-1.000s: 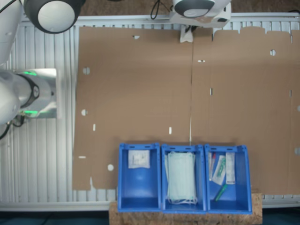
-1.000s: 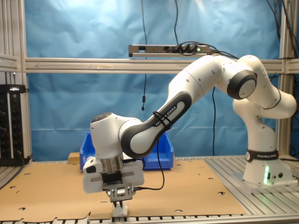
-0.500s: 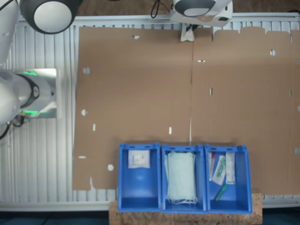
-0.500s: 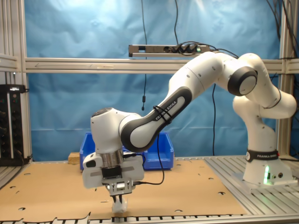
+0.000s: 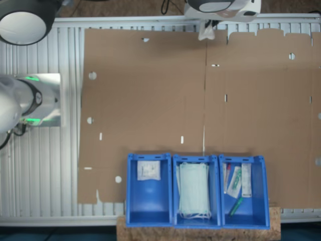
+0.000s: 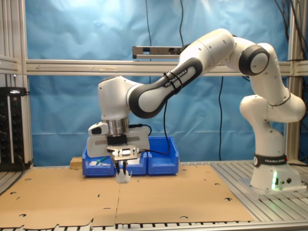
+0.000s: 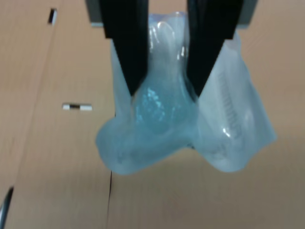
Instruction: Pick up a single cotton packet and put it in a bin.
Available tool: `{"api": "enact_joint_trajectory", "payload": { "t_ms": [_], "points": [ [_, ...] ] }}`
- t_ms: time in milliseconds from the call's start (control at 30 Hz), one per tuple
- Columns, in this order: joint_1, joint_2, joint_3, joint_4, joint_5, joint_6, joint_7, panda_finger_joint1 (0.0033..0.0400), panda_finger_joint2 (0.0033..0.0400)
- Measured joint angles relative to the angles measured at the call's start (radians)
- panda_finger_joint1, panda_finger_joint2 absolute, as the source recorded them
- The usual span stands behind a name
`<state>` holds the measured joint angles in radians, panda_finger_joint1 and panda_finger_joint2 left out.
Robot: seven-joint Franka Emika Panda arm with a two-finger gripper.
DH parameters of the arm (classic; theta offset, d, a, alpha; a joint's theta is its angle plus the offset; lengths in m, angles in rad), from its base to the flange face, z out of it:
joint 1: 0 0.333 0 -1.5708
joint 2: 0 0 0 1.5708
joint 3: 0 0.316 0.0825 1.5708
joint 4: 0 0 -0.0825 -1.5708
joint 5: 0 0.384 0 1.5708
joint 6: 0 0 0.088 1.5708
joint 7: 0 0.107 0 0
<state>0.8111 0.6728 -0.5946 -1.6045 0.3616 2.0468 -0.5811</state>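
The white robot arm arches over from its base and points its wrist straight down, with the gripper hanging above the cardboard sheet. Its two black fingers pinch a cotton packet, which dangles clear of the cardboard. The packet is a soft, crumpled, translucent white pouch, bulging below the fingertips. In the first exterior view it shows at twelve o'clock, partly hidden under the wrist, while three blue bins sit at six o'clock.
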Motion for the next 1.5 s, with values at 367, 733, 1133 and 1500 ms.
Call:
{"api": "enact_joint_trajectory", "payload": {
  "t_ms": [367, 733, 1133, 1500],
  "points": [
    [0.0, -0.272, -0.014, -0.188, -0.18, -0.016, 0.0, 0.0054, 0.0054],
    [0.0, -0.54, -0.02, -0.438, -0.394, -0.023, 0.0, 0.0054, 0.0054],
    [-0.013, -0.796, -0.073, -0.645, -0.627, -0.033, 0.0, 0.0054, 0.0054],
    [-0.033, -0.86, -0.202, -0.666, -0.766, -0.033, -0.006, 0.0054, 0.0054]
  ]
}}
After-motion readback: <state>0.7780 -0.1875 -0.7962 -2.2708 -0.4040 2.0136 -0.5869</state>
